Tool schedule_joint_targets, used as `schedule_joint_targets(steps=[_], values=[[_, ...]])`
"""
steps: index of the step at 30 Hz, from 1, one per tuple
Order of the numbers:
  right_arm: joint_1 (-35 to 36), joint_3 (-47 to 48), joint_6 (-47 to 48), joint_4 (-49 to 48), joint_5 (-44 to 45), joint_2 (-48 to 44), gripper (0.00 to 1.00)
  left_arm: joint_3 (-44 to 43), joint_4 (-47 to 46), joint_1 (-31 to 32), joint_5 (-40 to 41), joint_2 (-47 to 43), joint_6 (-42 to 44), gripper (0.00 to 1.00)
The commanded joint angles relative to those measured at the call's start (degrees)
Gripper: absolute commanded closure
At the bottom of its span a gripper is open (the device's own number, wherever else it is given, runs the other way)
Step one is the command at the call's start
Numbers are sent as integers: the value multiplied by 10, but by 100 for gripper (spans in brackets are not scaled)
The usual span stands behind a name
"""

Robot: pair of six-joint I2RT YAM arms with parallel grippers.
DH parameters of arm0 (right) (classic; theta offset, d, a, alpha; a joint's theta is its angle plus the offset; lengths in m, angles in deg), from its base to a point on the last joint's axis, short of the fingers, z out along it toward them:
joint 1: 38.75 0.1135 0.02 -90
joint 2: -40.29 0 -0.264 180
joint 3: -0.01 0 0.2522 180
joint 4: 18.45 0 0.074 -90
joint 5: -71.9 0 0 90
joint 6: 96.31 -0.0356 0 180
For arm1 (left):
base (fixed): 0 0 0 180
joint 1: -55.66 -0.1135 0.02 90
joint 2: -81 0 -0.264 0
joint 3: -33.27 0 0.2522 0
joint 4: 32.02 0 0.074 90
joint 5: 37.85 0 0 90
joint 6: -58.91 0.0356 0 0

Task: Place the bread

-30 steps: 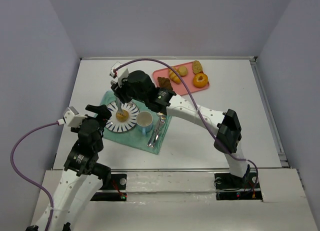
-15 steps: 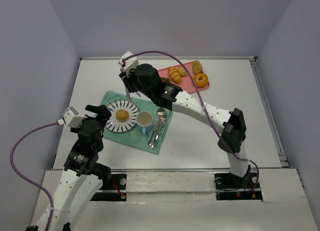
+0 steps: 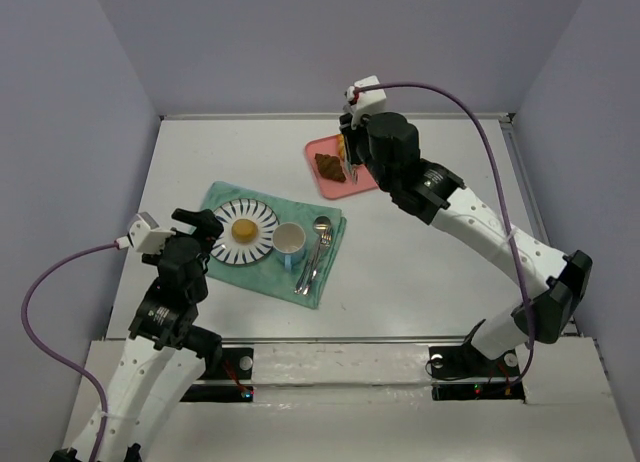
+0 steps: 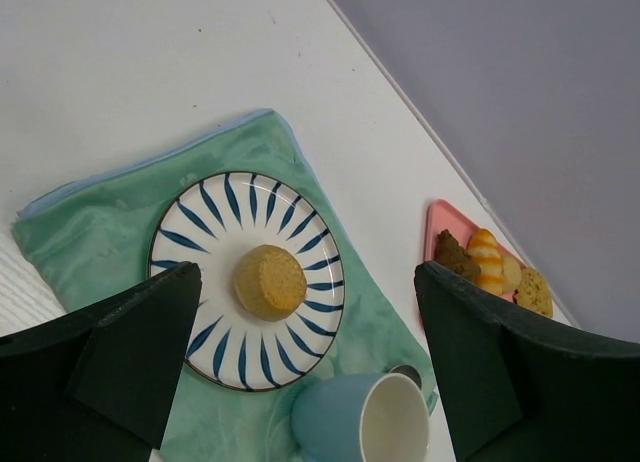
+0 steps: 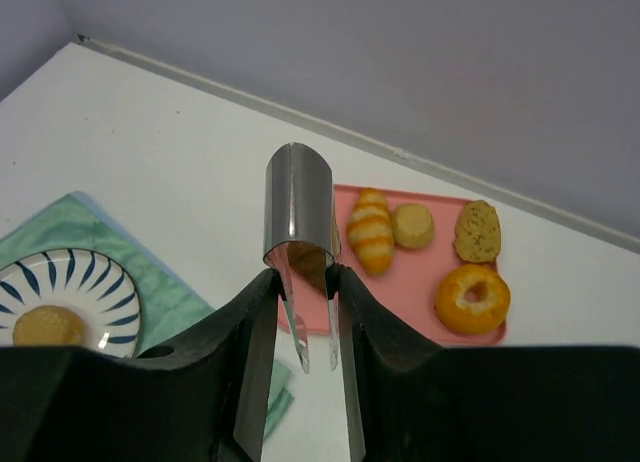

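White table (image 3: 420, 252), grey walls (image 3: 300, 42). Bread (image 4: 269, 281) rests centred on plate (image 4: 200, 207). Right gripper (image 5: 305, 292) pinches tongs (image 5: 297, 202), tips empty, over tray (image 5: 400, 287). Placement looks done: you lift tongs clear, keep off pastries (image 5: 372, 232).

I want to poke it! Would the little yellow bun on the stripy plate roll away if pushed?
Probably not: the bun sits flat and low, so it would likely slide on the smooth plate rather than roll. It looks small and spongy, so probably light and squashy.
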Motion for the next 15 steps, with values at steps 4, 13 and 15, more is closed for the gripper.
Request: schedule_joint_targets(steps=[4,13,15], values=[[-24,7,-99,226,78,-56,80,1,-43,-2,-5,8,6,1],[-30,40,-113,442,24,-10,91,9,-54,-2,-29,3,15,1],[-30,43,-106,469,6,13,92,10,-54,-1,-30,2,16,1]])
